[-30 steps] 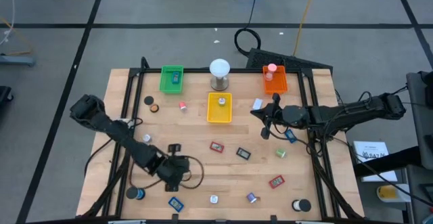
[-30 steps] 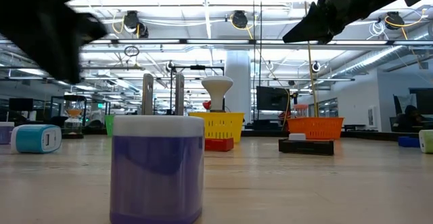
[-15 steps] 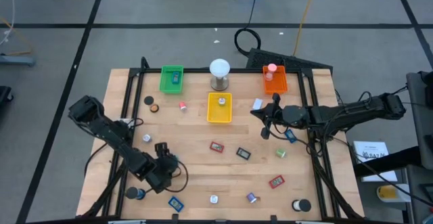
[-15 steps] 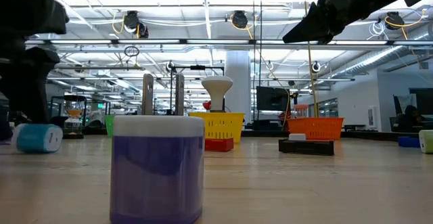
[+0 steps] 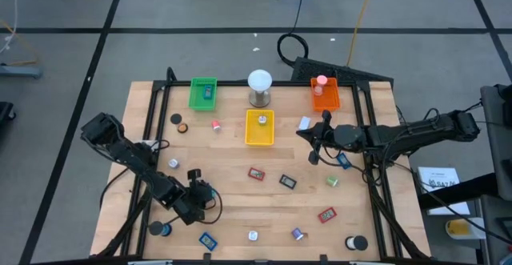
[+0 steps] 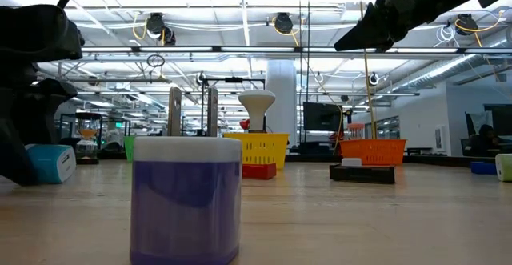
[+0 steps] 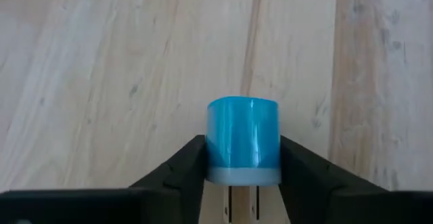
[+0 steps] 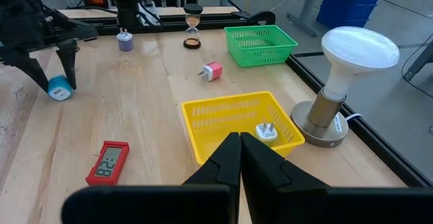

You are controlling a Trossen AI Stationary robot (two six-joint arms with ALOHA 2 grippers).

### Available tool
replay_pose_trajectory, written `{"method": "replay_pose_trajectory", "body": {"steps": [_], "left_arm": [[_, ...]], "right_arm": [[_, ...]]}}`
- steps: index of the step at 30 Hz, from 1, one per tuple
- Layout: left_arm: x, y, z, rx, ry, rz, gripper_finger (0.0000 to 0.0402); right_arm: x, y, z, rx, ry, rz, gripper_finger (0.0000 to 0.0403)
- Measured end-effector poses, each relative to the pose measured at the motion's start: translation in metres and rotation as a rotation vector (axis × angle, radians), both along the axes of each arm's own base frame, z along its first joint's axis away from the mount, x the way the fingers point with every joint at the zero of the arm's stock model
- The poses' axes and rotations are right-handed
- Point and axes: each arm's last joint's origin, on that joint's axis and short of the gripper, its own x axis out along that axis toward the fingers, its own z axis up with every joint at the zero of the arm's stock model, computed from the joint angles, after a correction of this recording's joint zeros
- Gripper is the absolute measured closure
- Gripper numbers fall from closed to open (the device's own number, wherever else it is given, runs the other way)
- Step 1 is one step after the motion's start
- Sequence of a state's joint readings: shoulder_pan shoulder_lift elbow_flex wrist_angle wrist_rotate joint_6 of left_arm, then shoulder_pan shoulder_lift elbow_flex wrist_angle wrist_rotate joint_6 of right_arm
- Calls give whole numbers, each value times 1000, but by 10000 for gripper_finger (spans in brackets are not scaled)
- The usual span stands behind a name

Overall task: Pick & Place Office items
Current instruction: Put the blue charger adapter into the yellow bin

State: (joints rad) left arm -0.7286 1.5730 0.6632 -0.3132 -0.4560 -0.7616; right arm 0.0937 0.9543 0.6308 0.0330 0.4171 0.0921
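A blue plug adapter (image 7: pixel 242 139) with a white pronged end lies on its side on the wooden table (image 5: pixel 240 201), at the near left. My left gripper (image 7: pixel 242 146) is down at it, shut on it. From across the table it shows as dark fingers (image 8: pixel 67 65) over the blue adapter (image 8: pixel 59 88). In the low view the adapter (image 6: pixel 50 162) rests on the tabletop. My right gripper (image 8: pixel 240 146) hangs shut and holding nothing above the table's right half (image 5: pixel 314 143). My left gripper pinches the blue adapter's two curved sides (image 7: pixel 213 158) between its two fingers, near the white pronged end. The fingers slant steeply down onto it. The prongs (image 7: pixel 243 200) point back toward the gripper. The adapter lies on the table.
A green tray (image 5: pixel 203 93), a yellow tray (image 5: pixel 259 127), an orange tray (image 5: pixel 324 94) and a white-domed lamp (image 5: pixel 259 87) stand along the far side. Small items lie scattered: a red clock (image 5: pixel 256 173), a purple adapter (image 6: pixel 186 197) and a black roll (image 5: pixel 357 242).
My left gripper has sunk toward the table and shifted toward the left edge, ending at the blue adapter. My right arm has kept still.
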Motion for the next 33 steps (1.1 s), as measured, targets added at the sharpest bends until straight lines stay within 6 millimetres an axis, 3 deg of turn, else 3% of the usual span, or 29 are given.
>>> {"method": "replay_pose_trajectory", "body": {"steps": [5,14,19,24,28,33], "left_arm": [[15,6,9,-2,26,-23,255],[80,32,55,-88,224,-121,255],[112,45,56,-25,507,-101,255],[142,45,60,-1,720,-95,255],[156,47,57,-37,838,-74,256],[158,55,38,-37,978,-53,256]], "right_arm": [[0,0,0,-6,2,2,399],[0,0,0,-9,3,3,399],[0,0,0,-25,8,9,399],[0,0,0,-24,8,9,399],[0,0,0,-25,8,9,399],[0,0,0,-24,9,9,399]]}}
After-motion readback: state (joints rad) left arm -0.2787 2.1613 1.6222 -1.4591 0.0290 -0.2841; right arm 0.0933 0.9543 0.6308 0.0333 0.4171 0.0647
